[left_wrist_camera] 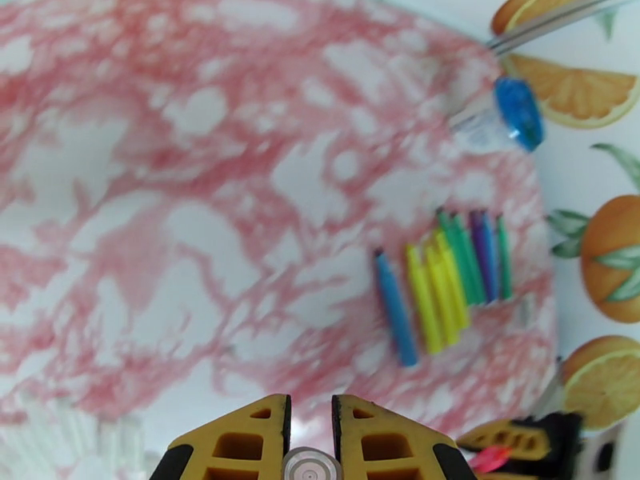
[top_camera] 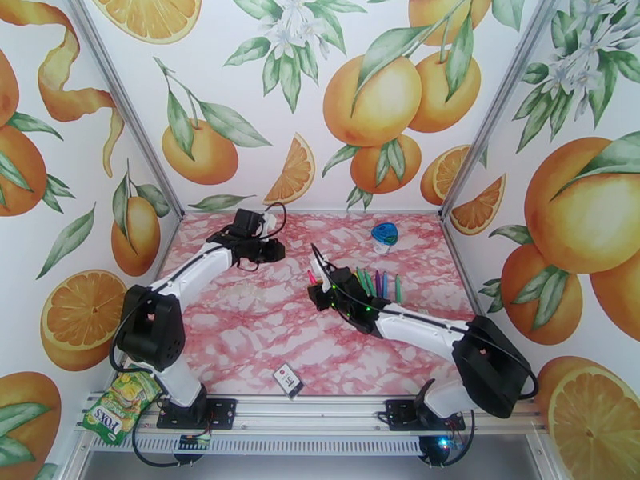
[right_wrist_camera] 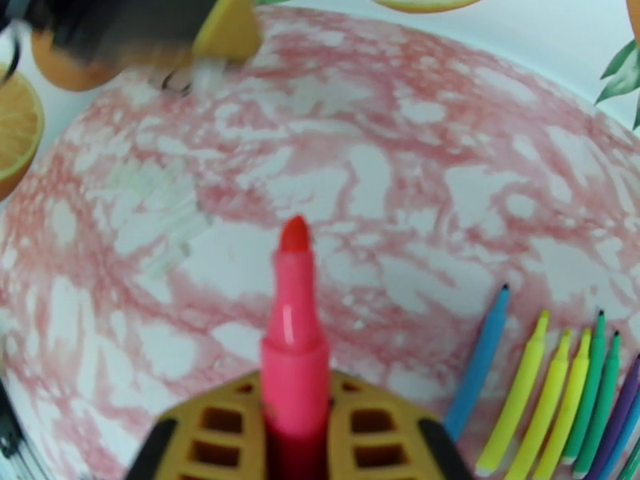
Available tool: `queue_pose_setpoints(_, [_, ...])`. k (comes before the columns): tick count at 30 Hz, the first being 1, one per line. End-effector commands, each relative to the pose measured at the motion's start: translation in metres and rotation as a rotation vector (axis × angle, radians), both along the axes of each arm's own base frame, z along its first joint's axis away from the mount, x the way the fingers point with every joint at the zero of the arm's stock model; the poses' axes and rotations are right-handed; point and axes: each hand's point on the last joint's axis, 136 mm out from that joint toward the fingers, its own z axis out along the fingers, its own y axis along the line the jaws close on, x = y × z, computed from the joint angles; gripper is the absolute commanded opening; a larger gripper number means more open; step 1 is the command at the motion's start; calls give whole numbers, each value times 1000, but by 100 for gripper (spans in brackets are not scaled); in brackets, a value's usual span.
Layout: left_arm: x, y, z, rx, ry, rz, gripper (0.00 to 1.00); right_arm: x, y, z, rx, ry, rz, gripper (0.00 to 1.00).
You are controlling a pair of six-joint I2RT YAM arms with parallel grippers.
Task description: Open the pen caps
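1. Firmly, my right gripper clamped the pink pen, tip bare, lower centre.
2. My left gripper pinched a small pale cap, bottom edge.
3. Other pens lay mid-right.

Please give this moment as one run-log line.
left gripper: shut on small clear piece | right gripper: shut on pink marker, tip bare | other markers: on table
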Motion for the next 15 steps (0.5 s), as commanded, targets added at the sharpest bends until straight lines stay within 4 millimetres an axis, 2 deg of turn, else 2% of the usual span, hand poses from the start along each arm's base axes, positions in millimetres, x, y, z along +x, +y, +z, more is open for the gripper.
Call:
queue_pose_setpoints(1, [-15, 13, -7, 161, 17, -13, 0, 15, -5, -7, -51, 41, -73, 0])
queue_pose_setpoints(8, [-27, 25, -47, 323, 86, 17, 0, 37, -11, -35, -109, 110, -195, 0])
queue_pose_setpoints(15, [-36, 30, -69, 370, 124, 6, 0, 52, -21, -66, -164, 160, -297, 0])
